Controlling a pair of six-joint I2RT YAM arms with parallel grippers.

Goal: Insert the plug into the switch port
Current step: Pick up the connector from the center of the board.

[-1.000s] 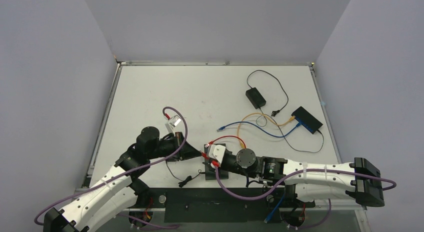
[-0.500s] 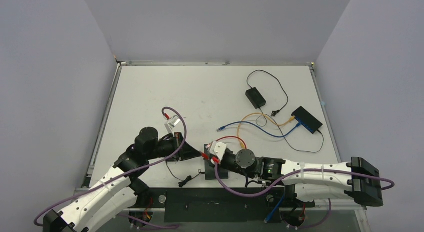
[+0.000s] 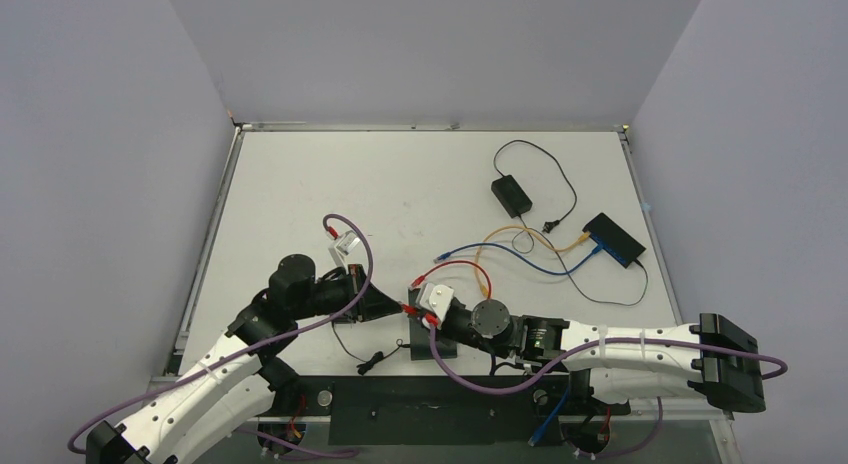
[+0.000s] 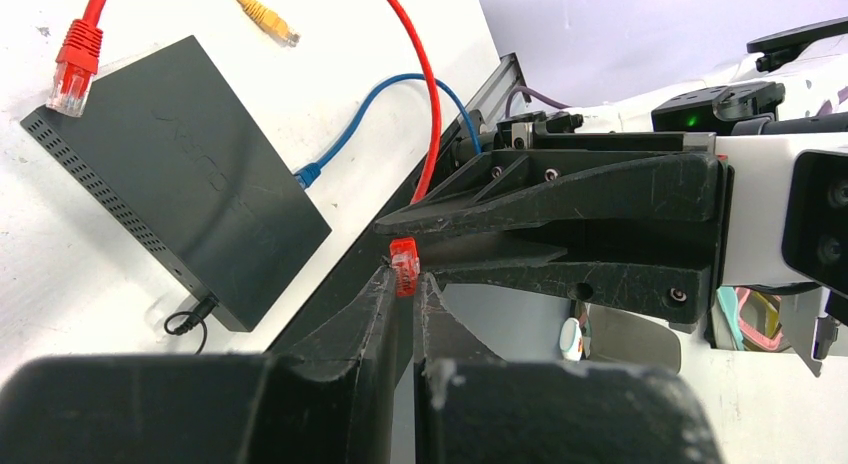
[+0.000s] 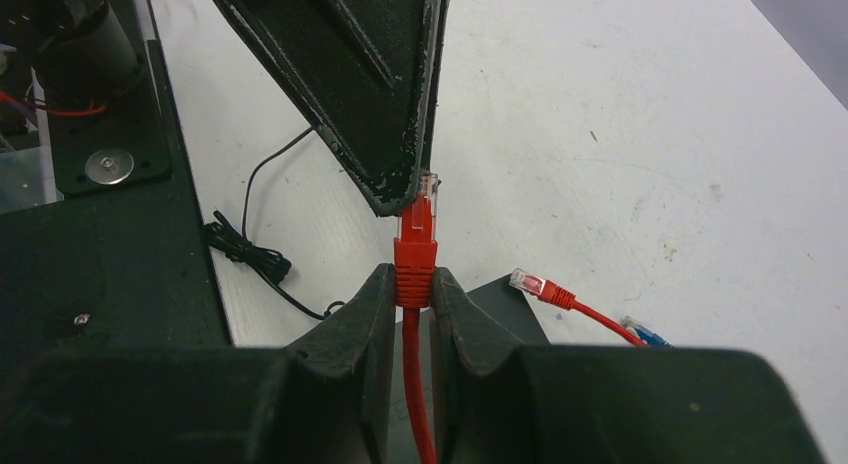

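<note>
My right gripper [image 5: 414, 284] has closed in and now pinches the red plug [image 5: 417, 239] by its boot, up in the air near the switch [image 4: 180, 164]. The left gripper [image 4: 404, 282] pinches the tip. I should let go with the left slowly, so the plug stays straight

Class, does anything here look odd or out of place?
No. Both grippers pinch one red plug at once: the left gripper at its clear tip, the right gripper on its boot.
</note>
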